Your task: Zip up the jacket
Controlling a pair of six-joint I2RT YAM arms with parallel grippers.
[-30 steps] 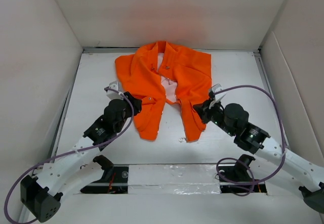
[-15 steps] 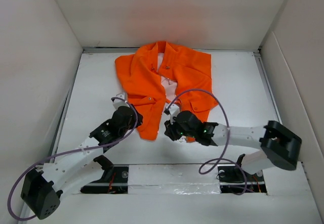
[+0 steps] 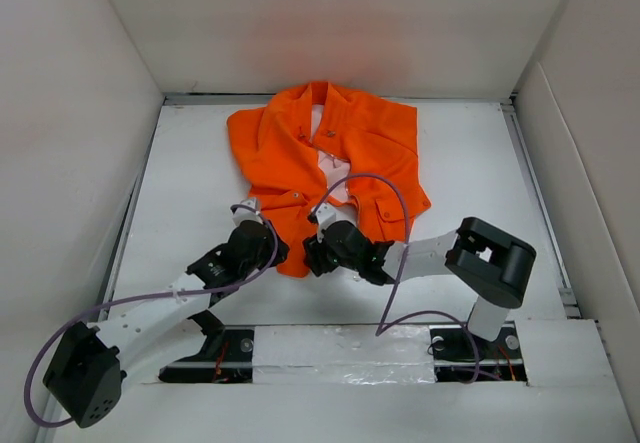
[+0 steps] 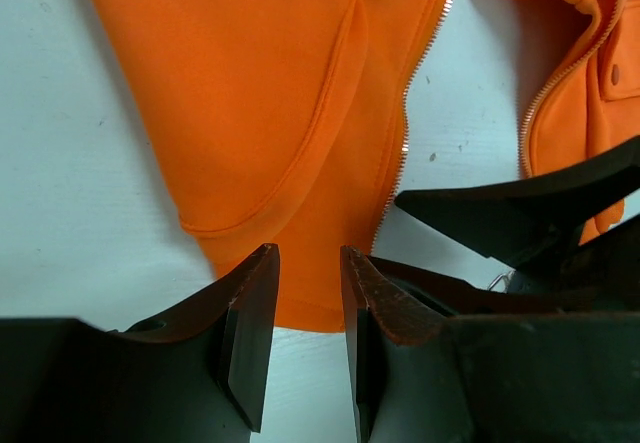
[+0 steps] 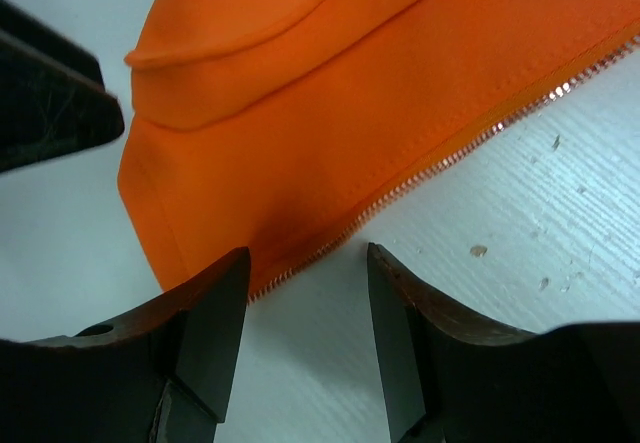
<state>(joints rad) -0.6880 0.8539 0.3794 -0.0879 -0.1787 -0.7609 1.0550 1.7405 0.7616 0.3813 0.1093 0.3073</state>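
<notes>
The jacket point(image 3: 325, 158) lies open on the white table point(image 3: 180, 163), collar toward the far wall, and its two front panels spread apart toward me. Both my grippers are at the bottom hem of the left panel.

My left gripper point(image 4: 305, 303) has its jaws apart with only a narrow gap. The hem lies just at the tips and nothing is pinched. My right gripper point(image 5: 305, 303) has its jaws spread wider, and the low end of the zipper teeth point(image 5: 450, 153) reaches almost to one fingertip. This one also holds nothing.

I judge the step is to catch the low corner of this panel. To do it well, I should pinch the cloth just beside the teeth, not on them, and keep the hem flat so that the other row point(image 4: 560, 83) can be brought against it. My two grippers are very near each other, so I must move slowly.

I count one jacket, two front panels, two zipper rows and two grippers. I cannot find the slider with certainty.
</notes>
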